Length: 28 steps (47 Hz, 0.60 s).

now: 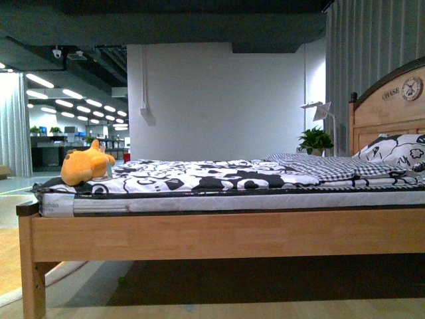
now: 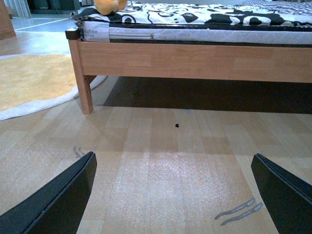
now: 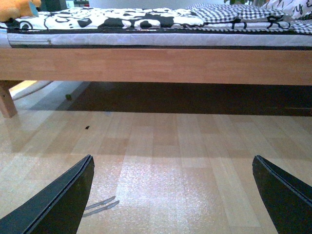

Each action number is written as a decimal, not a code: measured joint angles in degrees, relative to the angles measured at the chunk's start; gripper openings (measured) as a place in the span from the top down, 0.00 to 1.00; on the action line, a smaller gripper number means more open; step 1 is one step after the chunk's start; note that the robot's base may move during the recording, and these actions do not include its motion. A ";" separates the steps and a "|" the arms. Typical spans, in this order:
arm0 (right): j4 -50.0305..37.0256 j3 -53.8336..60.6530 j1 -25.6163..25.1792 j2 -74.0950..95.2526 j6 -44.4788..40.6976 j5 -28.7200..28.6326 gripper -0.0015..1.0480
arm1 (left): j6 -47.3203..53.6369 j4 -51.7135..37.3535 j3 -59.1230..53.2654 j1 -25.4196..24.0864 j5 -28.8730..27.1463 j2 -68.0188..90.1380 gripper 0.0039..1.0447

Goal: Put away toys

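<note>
The orange-yellow plush toy (image 1: pixel 85 165) lies on the foot end of the bed, at the far left of the mattress in the front view. Part of it shows in the left wrist view (image 2: pixel 109 5) and a corner of it in the right wrist view (image 3: pixel 14 9). My left gripper (image 2: pixel 175 195) is open and empty, low over the wooden floor in front of the bed. My right gripper (image 3: pixel 173 195) is open and empty too, also low over the floor. Neither arm shows in the front view.
The wooden bed frame (image 1: pixel 226 234) carries a mattress with a black-and-white cover (image 1: pixel 199 176). A patterned pillow (image 1: pixel 395 151) and the headboard (image 1: pixel 392 106) are at the right. A yellow rug (image 2: pixel 34 80) lies left of the bed leg (image 2: pixel 87 92).
</note>
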State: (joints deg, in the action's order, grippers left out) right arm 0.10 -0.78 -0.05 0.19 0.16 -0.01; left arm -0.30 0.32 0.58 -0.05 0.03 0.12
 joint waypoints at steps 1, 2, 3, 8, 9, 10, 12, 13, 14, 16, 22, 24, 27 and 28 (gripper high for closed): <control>0.00 0.00 0.00 0.00 0.00 0.00 0.06 | 0.00 0.00 0.00 0.00 0.00 0.00 0.06; 0.00 0.00 0.00 -0.02 0.00 0.00 0.06 | 0.00 0.00 0.00 0.00 0.00 0.00 0.06; 0.00 0.00 0.00 0.00 0.00 0.00 0.06 | 0.00 0.00 0.00 0.00 0.00 0.00 0.06; 0.00 0.00 0.00 -0.02 0.00 0.00 0.06 | 0.00 0.00 0.00 0.00 0.00 0.00 0.06; 0.00 0.00 0.00 -0.02 0.00 0.00 0.06 | 0.00 0.00 0.00 0.00 0.00 0.00 0.06; 0.00 0.00 0.00 0.00 0.00 -0.02 0.06 | 0.00 0.00 0.00 0.00 0.00 0.00 0.06; 0.00 0.00 0.00 0.00 0.00 0.00 0.06 | 0.00 0.00 0.00 0.00 0.00 0.00 0.06; 0.00 0.00 0.00 -0.02 0.00 0.00 0.06 | 0.00 0.00 0.00 0.00 0.00 0.00 0.06; 0.00 0.00 0.00 -0.02 0.00 0.00 0.06 | 0.00 0.00 0.00 0.00 0.00 0.00 0.06; 0.00 0.00 0.00 -0.02 0.00 0.00 0.06 | 0.00 0.00 0.00 0.00 0.00 0.00 0.06; 0.00 0.00 0.00 -0.02 0.00 -0.02 0.06 | 0.00 0.00 0.00 0.00 0.02 0.00 0.06; 0.00 0.00 0.00 -0.02 0.00 0.00 0.06 | 0.00 0.00 0.00 0.00 0.00 0.00 0.06; 0.00 0.00 0.00 -0.02 0.00 0.00 0.06 | 0.00 0.00 0.00 0.00 0.00 0.00 0.06; 0.00 0.00 0.00 -0.02 0.00 0.00 0.06 | 0.00 0.00 0.00 0.00 0.00 0.00 0.06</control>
State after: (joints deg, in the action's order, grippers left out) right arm 0.10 -0.78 -0.05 0.16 0.16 -0.01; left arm -0.30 0.32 0.58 -0.05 0.03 0.12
